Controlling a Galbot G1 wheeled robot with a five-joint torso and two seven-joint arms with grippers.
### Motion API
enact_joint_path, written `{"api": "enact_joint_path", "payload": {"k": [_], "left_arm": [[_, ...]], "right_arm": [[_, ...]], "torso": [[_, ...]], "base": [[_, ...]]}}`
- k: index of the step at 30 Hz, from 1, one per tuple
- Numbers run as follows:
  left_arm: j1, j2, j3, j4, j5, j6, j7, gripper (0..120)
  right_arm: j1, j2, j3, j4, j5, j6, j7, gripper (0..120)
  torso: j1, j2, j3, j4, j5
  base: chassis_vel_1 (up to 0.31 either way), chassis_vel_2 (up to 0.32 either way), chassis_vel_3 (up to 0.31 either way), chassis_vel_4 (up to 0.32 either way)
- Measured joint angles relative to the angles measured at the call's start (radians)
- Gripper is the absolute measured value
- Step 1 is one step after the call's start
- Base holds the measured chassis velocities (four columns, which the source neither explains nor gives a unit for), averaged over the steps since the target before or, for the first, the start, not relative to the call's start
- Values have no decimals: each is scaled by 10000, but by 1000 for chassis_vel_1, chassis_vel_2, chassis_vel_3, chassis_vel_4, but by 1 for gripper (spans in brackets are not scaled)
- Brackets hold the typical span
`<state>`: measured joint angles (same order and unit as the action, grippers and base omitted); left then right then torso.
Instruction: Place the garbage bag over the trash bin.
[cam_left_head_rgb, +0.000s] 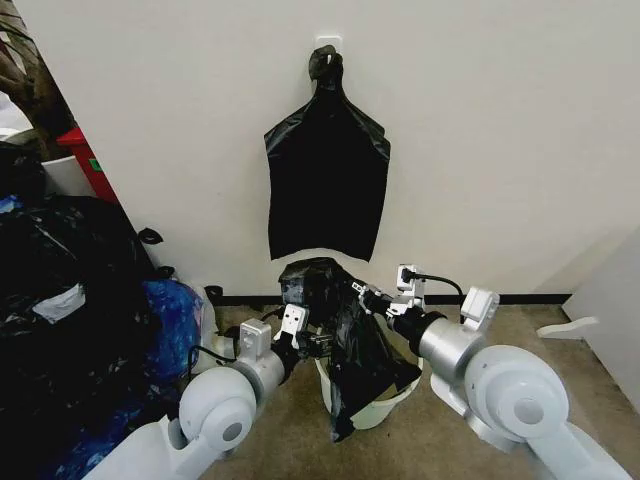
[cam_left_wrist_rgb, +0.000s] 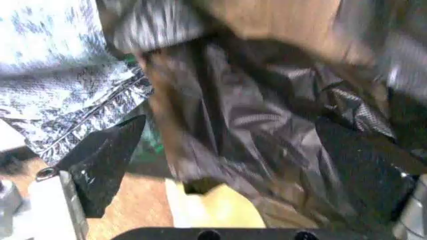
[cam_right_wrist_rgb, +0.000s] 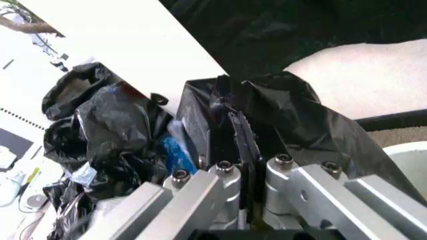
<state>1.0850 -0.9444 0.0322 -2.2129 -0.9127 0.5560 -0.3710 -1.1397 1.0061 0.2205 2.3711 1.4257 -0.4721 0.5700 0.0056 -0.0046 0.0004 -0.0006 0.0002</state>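
Both arms are reaching forward over the trash bin (cam_left_head_rgb: 385, 408); the right hand (cam_right_wrist_rgb: 237, 135) is pinching the garbage bag (cam_left_head_rgb: 345, 340), while the left hand is open.

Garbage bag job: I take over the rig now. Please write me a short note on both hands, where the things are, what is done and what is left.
Right hand: shut on the bag, holding its upper edge above the bin.
Left hand: at the bag's other side; open, not gripping it.
Bin: on the floor between both arms, near the wall.
Done: bag lifted and held over the bin, hanging down its front.
Left: open the bag's mouth and pull it over the rim; the rim is not yet covered all around.
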Motion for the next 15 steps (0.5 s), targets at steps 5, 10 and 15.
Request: {"api": "enact_joint_path", "payload": {"k": [5, 10, 15], "left_arm": [[-15, -46, 3, 33, 113, -6, 43, 100], [121, -11, -110, -153, 527, -142, 216, 100], [163, 142, -538, -470, 803, -72, 108, 100]], "right_arm": [[113, -72, 55, 265, 176, 2, 43, 0], [322, 147, -129, 91, 97, 4, 20, 0], [493, 310, -342, -105, 34, 10, 27, 0]], "torso": [[0, 0, 0, 0, 0], [0, 0, 0, 0, -1], [0, 0, 0, -1, 0]], "base": [[0, 0, 0, 0], [0, 0, 0, 0], [0, 0, 0, 0]]}}
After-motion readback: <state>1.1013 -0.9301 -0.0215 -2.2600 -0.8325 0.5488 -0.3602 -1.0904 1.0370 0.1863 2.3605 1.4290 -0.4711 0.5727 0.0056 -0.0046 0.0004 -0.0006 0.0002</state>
